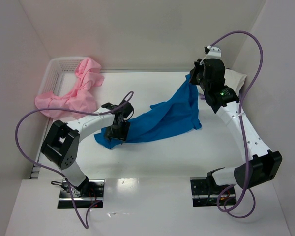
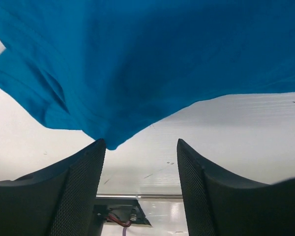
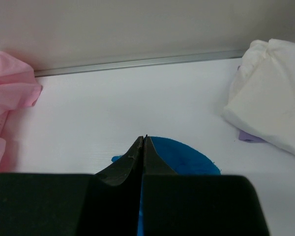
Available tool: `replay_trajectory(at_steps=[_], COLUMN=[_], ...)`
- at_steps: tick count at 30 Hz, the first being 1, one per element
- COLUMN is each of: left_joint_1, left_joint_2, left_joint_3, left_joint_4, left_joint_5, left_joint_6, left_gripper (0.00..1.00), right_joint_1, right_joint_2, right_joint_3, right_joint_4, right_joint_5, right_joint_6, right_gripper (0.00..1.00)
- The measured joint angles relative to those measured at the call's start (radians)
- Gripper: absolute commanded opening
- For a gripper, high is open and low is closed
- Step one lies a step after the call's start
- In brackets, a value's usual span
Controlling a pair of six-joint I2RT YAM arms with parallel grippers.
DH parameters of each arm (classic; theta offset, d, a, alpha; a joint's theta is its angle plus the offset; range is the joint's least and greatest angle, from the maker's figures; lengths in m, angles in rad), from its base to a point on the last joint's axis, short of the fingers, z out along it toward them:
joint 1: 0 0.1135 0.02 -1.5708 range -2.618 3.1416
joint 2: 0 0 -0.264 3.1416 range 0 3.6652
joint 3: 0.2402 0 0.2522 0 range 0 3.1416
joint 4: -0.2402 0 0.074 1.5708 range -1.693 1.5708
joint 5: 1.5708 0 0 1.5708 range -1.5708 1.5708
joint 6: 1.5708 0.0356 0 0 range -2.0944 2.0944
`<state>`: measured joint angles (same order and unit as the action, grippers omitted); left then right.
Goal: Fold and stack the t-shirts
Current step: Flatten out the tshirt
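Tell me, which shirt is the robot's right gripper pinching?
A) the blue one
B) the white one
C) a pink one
A: the right gripper is shut on a corner of the blue t-shirt, which drapes down from it.

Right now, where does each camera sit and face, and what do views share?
Top external: above, behind the bases, looking down on the table; both arms show.
Left wrist: on the left arm, looking down at the table and the blue t-shirt; its open fingers show.
Right wrist: on the right arm, facing the back wall; its shut fingers show, pink t-shirts left, white t-shirt right.
Shared: all see the blue t-shirt.
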<state>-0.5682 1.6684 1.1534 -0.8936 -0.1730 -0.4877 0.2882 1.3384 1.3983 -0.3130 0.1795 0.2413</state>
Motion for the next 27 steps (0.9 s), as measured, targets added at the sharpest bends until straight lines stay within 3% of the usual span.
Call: replay_trajectory(at_steps=[8,13,23,27], left_joint_1=[0.0,0.0,0.0,0.0], left_joint_2=[0.0,-0.002,-0.002,-0.001], left_joint_3=[-0.015,-0.015,-0.057,-0.08], left_joint_4=[0.005,-0.001,0.0,0.008], left_joint_5=[0.021,0.01,-0.007,-0.008], left_joint_6=[-0.04,-0.083,-0.145,-0.146], left_gripper=[0.82,0.82,0.57,0.33], right_joint_1=[0.0,0.0,0.0,0.0], right_joint_2=[0.0,0.0,0.0,0.0], right_joint_3=[0.0,0.0,0.0,0.0], right_joint_4=[0.0,0.001,0.006,0.006], right_joint_5=[0.0,-0.001,-0.004,-0.004], right_joint_6=[-0.001,-0.001,-0.001,-0.001], right_gripper=[0.0,0.0,0.0,0.0])
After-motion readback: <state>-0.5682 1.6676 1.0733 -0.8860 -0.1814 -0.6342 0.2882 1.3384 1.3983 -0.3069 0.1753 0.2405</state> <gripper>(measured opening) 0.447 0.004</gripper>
